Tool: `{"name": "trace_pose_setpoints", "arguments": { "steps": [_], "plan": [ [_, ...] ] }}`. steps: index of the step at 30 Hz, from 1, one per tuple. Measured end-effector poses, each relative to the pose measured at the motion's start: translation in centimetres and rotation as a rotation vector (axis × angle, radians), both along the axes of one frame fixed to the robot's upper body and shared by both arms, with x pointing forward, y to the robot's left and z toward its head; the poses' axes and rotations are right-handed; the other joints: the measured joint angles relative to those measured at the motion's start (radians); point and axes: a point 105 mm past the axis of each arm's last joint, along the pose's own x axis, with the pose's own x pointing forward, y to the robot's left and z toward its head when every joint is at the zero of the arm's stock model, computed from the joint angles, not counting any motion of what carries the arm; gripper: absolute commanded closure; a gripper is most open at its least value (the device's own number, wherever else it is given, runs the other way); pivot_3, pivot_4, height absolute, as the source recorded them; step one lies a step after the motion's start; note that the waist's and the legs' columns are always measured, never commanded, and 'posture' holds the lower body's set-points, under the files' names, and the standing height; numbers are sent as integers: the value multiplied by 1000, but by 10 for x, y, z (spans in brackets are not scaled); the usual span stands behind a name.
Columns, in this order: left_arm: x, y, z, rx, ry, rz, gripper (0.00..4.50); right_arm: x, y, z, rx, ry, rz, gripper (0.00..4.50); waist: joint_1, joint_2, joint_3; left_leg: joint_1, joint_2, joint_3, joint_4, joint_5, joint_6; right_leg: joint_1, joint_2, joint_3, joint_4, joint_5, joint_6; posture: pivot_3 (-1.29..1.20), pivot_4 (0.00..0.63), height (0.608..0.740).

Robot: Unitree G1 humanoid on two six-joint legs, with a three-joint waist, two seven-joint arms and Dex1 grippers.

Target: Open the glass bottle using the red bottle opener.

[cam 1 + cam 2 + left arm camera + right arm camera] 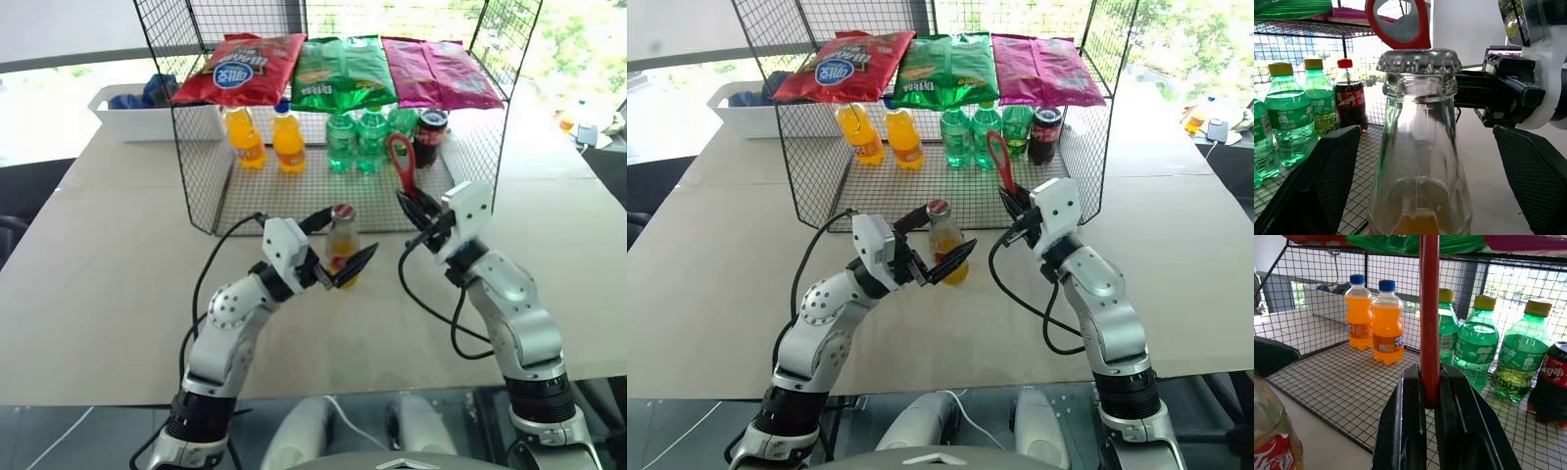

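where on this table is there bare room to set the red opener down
Bare table lies left of the glass bottle and right of the right gripper, before the wire rack. Inside the rack it is crowded with drink bottles.

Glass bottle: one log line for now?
glass bottle: capped, upright | left end effector: open around it | right end effector: holds red bottle opener

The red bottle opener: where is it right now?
In the head views the red bottle opener stands upright in the right gripper, right of the glass bottle and in front of the wire rack.
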Motion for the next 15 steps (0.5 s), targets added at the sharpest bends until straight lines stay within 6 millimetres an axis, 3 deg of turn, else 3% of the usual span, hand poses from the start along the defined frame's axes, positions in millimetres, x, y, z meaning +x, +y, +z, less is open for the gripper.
{"name": "trace_pose_setpoints", "arguments": {
  "steps": [4, 8, 15],
  "plan": [
    [0, 0, 1, -2, -8, 0, 40, 0, 0, -1, -1, 2, 1, 4500, 0, 0, 0, 0, 0, 0, 0, 0, 0, 0, 0, 0, 0, 0, 0, 0, 150, 740],
    [-1, 0, 2, -5, -15, 1, 1056, 0, 0, 0, -1, -5, 7, 4500, 0, 0, 0, 0, 0, 0, 0, 0, 0, 0, 0, 0, 0, 0, 0, 0, 150, 740],
    [0, 1, 2, -4, -15, 7, 1056, -1, 2, -1, -4, -6, 15, 4500, 0, 0, 0, 0, 0, 0, 0, 0, 0, 0, 0, 0, 0, 0, 0, 0, 150, 740]
  ]
}}
